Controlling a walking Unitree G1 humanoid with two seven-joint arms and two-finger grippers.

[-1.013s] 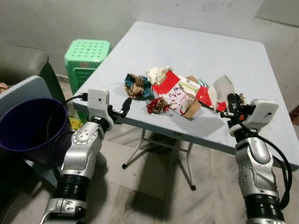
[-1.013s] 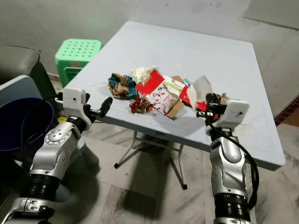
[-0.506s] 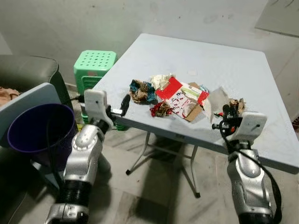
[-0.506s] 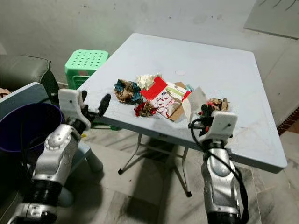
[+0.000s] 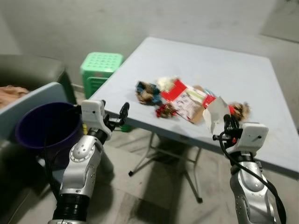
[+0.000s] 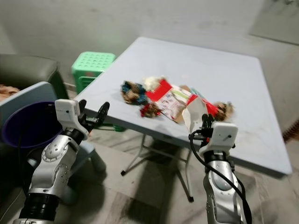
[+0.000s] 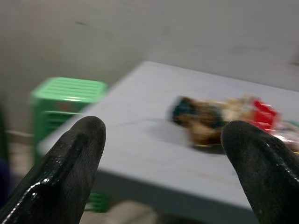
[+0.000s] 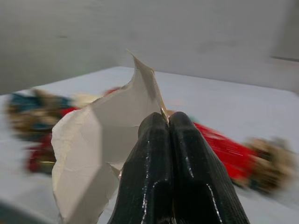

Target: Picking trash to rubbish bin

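The right gripper (image 8: 161,135) has its jaws pressed together on a torn piece of white paper (image 8: 100,140), held up off the near edge of the pale blue surface (image 5: 201,60). The left gripper (image 5: 122,112) hangs with jaws spread wide and empty beside the surface's corner, close to the purple rubbish bin (image 5: 44,126) on the robot's left. More crumpled trash (image 5: 187,95) (red wrappers, card, a blue-brown wad) lies on the surface, with a green stool (image 5: 100,67) beyond.

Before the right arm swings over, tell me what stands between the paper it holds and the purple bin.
The right gripper is shut on the white paper scrap. The purple bin stands far to the robot's left, beyond the left gripper. That raised left arm lies in between; the table corner sits alongside.
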